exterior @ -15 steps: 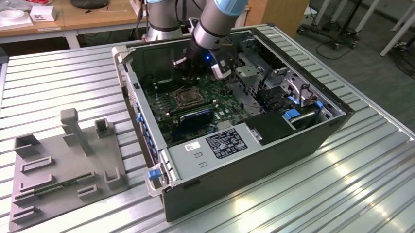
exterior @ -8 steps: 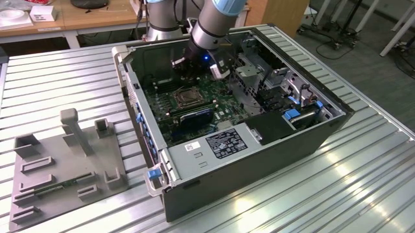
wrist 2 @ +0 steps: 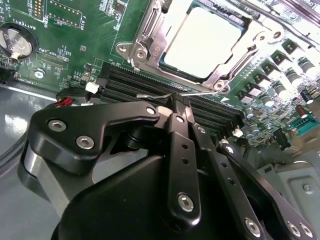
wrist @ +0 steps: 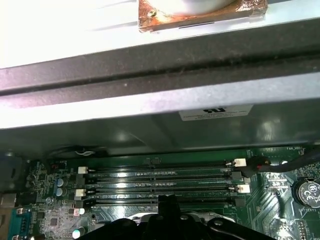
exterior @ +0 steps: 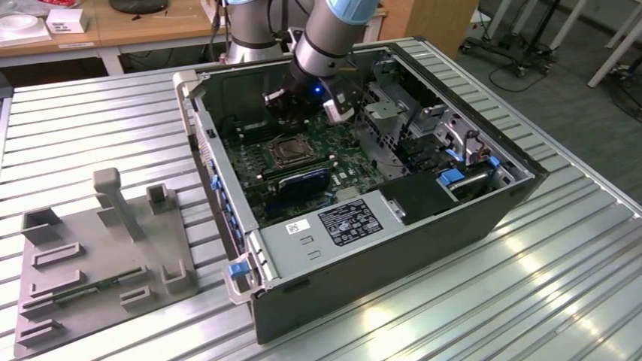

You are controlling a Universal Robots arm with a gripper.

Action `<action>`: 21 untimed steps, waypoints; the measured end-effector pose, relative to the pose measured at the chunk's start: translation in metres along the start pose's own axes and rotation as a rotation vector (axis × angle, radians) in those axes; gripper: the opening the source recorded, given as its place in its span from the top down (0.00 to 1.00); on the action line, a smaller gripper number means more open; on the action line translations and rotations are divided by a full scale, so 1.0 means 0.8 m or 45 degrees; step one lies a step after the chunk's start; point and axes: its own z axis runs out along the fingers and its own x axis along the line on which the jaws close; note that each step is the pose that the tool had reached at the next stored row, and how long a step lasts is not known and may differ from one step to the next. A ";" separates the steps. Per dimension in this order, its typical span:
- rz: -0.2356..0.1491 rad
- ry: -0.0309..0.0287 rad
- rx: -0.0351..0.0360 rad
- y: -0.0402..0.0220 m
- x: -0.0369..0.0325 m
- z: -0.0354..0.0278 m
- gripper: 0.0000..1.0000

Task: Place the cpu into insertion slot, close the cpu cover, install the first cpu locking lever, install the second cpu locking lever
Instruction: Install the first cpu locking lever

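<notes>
Tabletop point(exterior: 90, 120) of slatted metal is seen to carry an opened computer case point(exterior: 401, 248), laid on its side so that the board inside faces upward and can be reached from above. The arm point(exterior: 336, 34) is angled down through that open side, presumably because the case walls leave no other way in. Beneath the fingers point(wrist 2: 175, 135) the green motherboard point(wrist 2: 75, 55) is spread, and the long black memory slots point(wrist 2: 145, 85) are crossed directly under the fingertips. The gripper point(wrist 2: 176, 102) is held low over those slots with its fingers drawn together, no gap being visible between the tips. A narrow closed tip is judged to suit pushing on thin hardware rather than carrying a chip. Just beyond the fingertips the insertion slot point(wrist 2: 131, 50) is found, and the cpu cover point(wrist 2: 156, 47) is seen lying flat over it, which suggests it is already lowered. The cpu point(wrist 2: 200, 42) is seated inside the slot, framed by the cover's cut-out and apart from the fingers. A thin silvery locking lever point(wrist 2: 200, 92) is stretched along the slot's near edge, right at the fingertips. It is not pinched; whether it is touched cannot be told.
</notes>
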 end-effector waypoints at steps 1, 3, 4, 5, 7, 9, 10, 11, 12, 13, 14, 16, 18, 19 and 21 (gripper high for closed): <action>0.000 0.0000 -0.0002 0.0004 0.0001 -0.0003 0.89; 0.000 -0.0001 -0.0004 0.0010 0.0003 -0.0011 0.89; 0.000 -0.0001 -0.0003 0.0013 0.0004 -0.0016 0.89; 0.000 -0.0001 -0.0003 0.0016 0.0006 -0.0023 0.89; 0.000 -0.0001 -0.0004 0.0023 0.0009 -0.0035 0.89; 0.000 -0.0001 -0.0004 0.0028 0.0011 -0.0046 0.89; 0.000 -0.0001 -0.0005 0.0031 0.0012 -0.0050 0.89; 0.000 -0.0002 -0.0004 0.0034 0.0013 -0.0053 0.89; 0.000 -0.0001 -0.0004 0.0037 0.0014 -0.0055 0.89; 0.000 -0.0001 -0.0002 0.0039 0.0015 -0.0057 0.89; 0.000 0.0000 -0.0002 0.0042 0.0016 -0.0057 0.89; 0.000 -0.0001 -0.0003 0.0048 0.0017 -0.0057 0.89; 0.000 -0.0001 -0.0004 0.0056 0.0020 -0.0056 0.89; 0.000 -0.0001 -0.0004 0.0060 0.0021 -0.0055 0.89; 0.000 0.0000 -0.0002 0.0066 0.0022 -0.0057 0.89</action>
